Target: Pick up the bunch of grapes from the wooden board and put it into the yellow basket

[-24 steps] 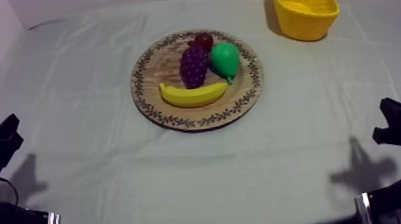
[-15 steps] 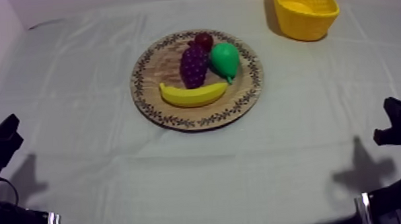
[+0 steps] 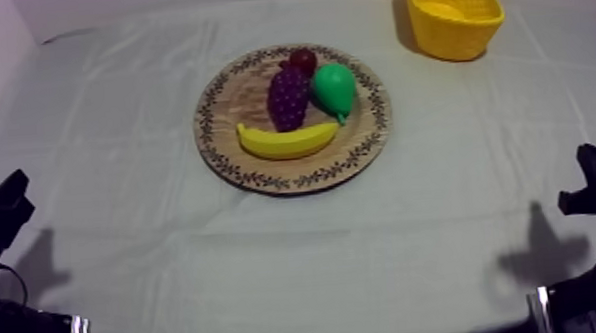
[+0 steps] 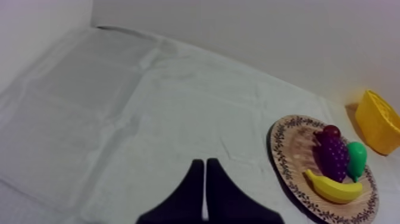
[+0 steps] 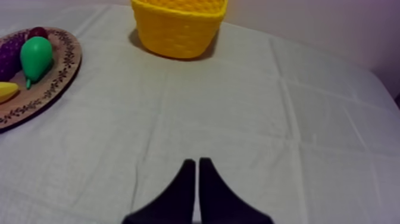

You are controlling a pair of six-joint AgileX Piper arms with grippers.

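Purple bunch of grapes point(image 3: 288, 96) lies on the wooden board point(image 3: 226, 108) mid-table, pear point(image 3: 336, 89) touching its right side, small red fruit point(image 3: 303, 60) behind, banana point(image 3: 287, 141) in front. Yellow basket point(image 3: 458, 37) sits far right, well apart from board. Left gripper point(image 4: 205, 179) low over cloth, fingers together, holding nothing. Right gripper point(image 5: 197, 179) same, fingers together, pointing toward basket.

Grapes point(image 4: 333, 156) lie on board point(image 4: 288, 149) beyond closed left end effector point(image 4: 204, 162).

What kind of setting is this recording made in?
Likely a lab tabletop for robot trials: a grey-white cloth-covered table, a round wooden board bearing toy fruit, and a yellow basket.
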